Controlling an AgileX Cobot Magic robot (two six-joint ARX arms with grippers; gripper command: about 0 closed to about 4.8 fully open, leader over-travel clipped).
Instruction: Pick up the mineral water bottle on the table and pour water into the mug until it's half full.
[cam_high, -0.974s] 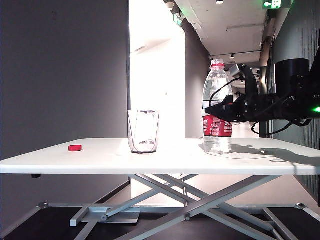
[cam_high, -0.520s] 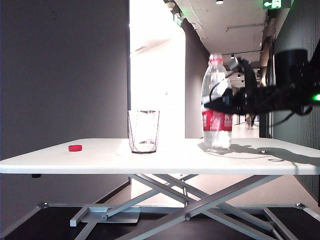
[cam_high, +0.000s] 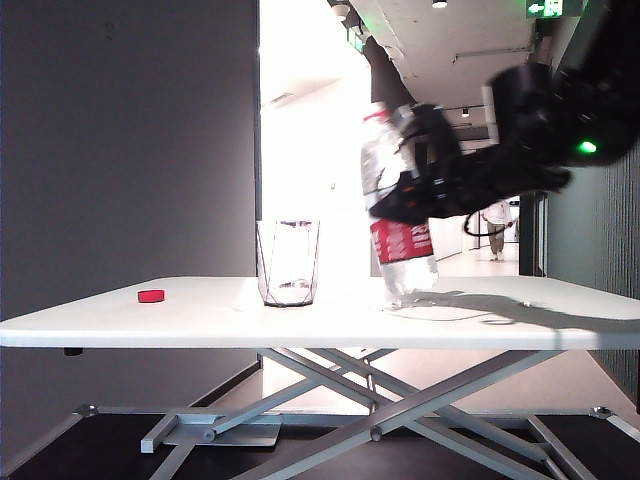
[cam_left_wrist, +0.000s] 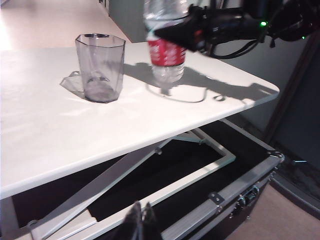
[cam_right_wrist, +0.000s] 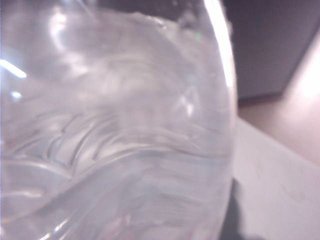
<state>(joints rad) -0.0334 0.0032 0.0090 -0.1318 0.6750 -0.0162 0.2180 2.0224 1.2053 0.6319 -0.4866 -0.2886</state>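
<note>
Worktop (cam_high: 200, 318) carries mug (cam_high: 288, 262), still empty. Right tool (cam_high: 405, 205) clamped on mineral water bottle (cam_high: 398, 245), now lifted and tilted, moved closer to the mug's right: pour approach underway. Left tool (cam_left_wrist: 140, 224), away from the mug, jaws together, idle. Red cap (cam_high: 151, 296) left of mug.

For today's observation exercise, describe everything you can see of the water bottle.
The water bottle is tall, clear plastic, with a red-and-white label around its middle and red at its neck. It holds clear water. It is lifted just off the white table and leans with its top towards the glass, which stands apart from it. The right gripper is clamped around its body above the label. Up close, its wall shows moulded ridges.
</note>
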